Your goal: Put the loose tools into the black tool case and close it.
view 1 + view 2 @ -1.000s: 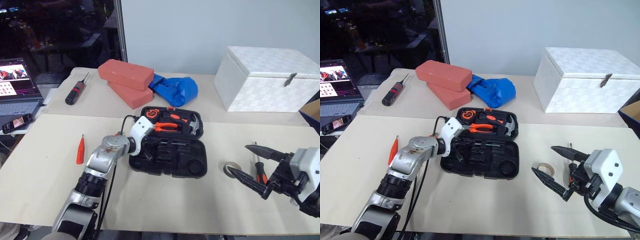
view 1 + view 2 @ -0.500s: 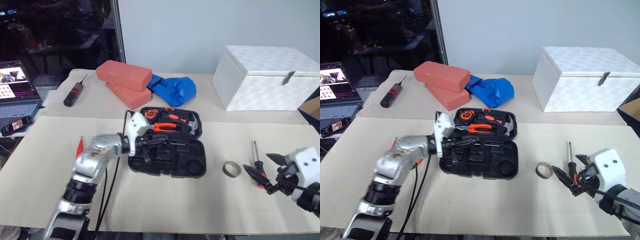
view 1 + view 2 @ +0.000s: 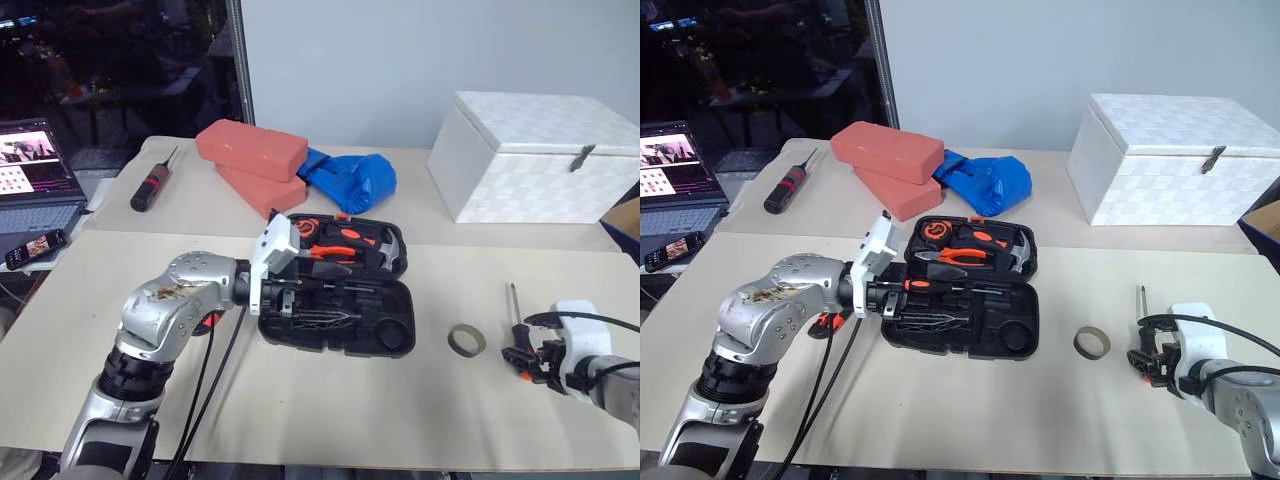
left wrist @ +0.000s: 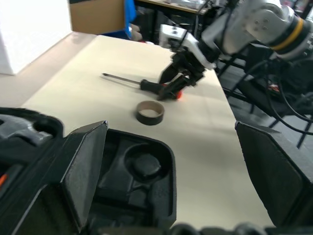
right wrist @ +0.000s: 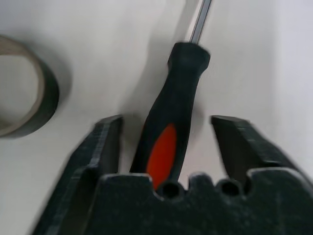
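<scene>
On the table's right side, my right gripper [image 5: 166, 147] straddles the screwdriver [image 5: 172, 117] handle, fingers part-spread either side and not yet pinching it. I want it centred between them before I close (a lopsided pinch could roll it away). Just beside it lies the tape roll [image 3: 465, 340]. My left gripper [image 4: 171, 171] hangs wide open and empty over the open tool case [image 3: 385, 320], mid-table. An orange tool [image 3: 826, 324] lies under my left arm.
</scene>
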